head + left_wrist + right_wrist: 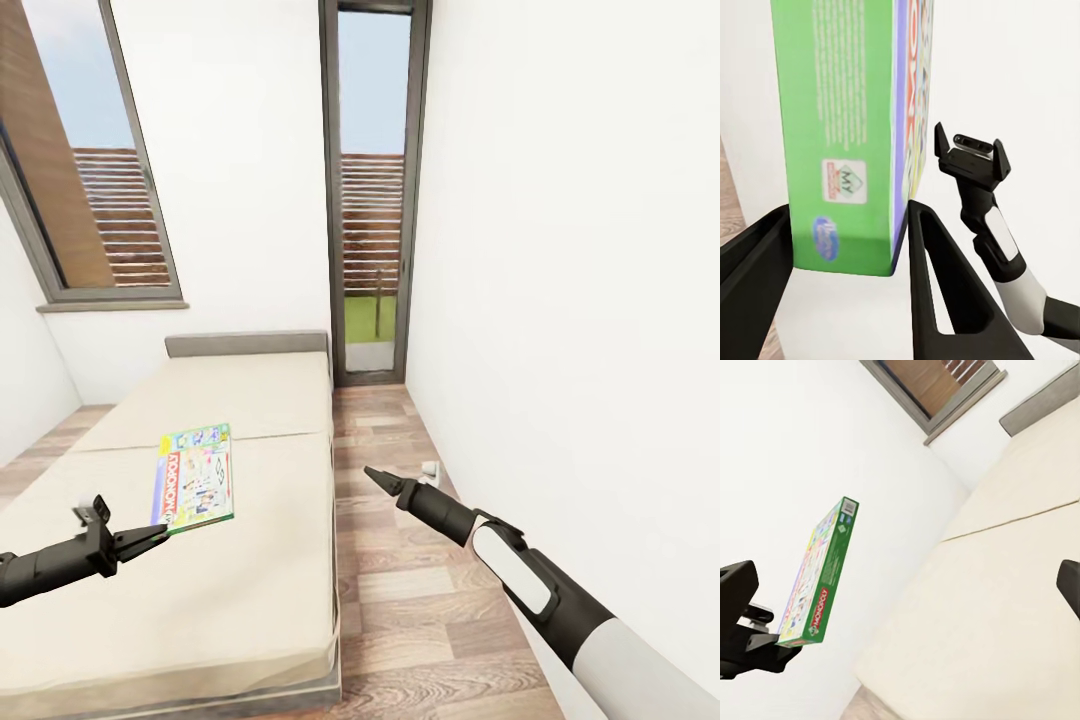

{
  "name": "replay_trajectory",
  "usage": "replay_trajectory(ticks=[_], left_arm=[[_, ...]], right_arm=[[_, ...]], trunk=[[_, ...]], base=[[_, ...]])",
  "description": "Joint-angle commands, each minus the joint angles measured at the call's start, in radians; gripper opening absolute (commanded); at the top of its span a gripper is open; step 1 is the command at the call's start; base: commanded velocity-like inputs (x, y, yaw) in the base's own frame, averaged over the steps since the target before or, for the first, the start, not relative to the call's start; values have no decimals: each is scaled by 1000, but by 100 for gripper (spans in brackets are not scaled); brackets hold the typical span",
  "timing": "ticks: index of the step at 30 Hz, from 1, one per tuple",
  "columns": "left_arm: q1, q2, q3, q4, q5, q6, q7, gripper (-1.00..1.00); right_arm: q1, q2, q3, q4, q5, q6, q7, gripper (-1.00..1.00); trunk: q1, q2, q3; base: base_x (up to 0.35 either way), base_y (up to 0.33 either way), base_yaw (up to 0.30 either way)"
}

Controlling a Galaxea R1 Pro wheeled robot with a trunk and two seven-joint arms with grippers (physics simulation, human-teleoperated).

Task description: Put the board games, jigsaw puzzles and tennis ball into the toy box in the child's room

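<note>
The left gripper (160, 540) reaches in low from the left on a near-level arm, its jaws clamped on the edge of the Monopoly box (195, 476), while the right gripper (372, 476) extends forward on a rising arm, its jaws wide open.

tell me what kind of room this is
Most likely a bedroom: a wide bed with a plain beige mattress and grey padded frame fills the floor beside white walls, with a window above it. The left gripper holds a Monopoly box, hinting at a child's room.
</note>
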Motion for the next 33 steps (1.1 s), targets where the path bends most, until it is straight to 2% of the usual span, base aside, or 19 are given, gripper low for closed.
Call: replay_trajectory(ticks=[1,13,28,33], left_arm=[[0,-1,0,0,1,9,-1,-100],[0,-6,0,0,1,6,2,-100],[0,-5,-5,0,1,1,1,-100],[0,-4,-5,0,0,1,1,-100]], right_arm=[[-1,0,2,0,-10,6,1,100],[-1,1,2,0,-13,6,4,100],[-1,-2,0,0,-13,6,8,100],[-1,0,1,-3,-12,6,8,100]], trunk=[[-4,7,2],[-50,91,40],[-50,91,40],[-50,91,40]], base=[[0,0,0],[0,0,0],[0,2,0],[0,136,0]])
